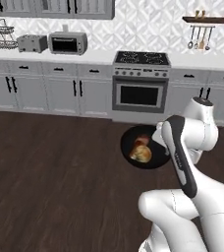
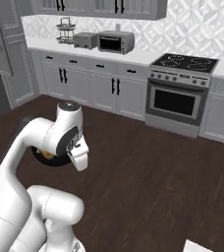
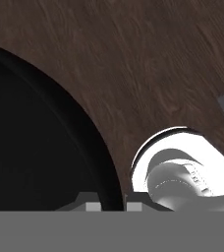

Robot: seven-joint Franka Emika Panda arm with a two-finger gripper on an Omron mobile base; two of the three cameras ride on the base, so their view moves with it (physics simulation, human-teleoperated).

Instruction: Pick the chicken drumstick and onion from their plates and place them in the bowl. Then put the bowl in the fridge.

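Observation:
The dark glossy bowl [image 1: 155, 158] hangs above the wooden floor, just left of my arm's wrist. Inside it lie the yellowish onion [image 1: 141, 154] and the reddish-brown chicken drumstick [image 1: 143, 140] behind it. In the hand view my gripper [image 3: 113, 204] is shut on the bowl's rim [image 3: 84, 128], one fingertip on each side of the black wall. From the right base view a slice of the bowl [image 2: 60, 160] peeks out behind my forearm. The plates are out of view, and the fridge's side shows at the far left of the right base view.
A stove with an oven [image 1: 141, 88] stands straight ahead among grey base cabinets [image 1: 60, 91]. On the counter sit a toaster oven [image 1: 67, 43], a toaster [image 1: 31, 43] and a wire basket [image 1: 4, 35]. Dark wood floor [image 1: 50, 162] stretches wide to the left.

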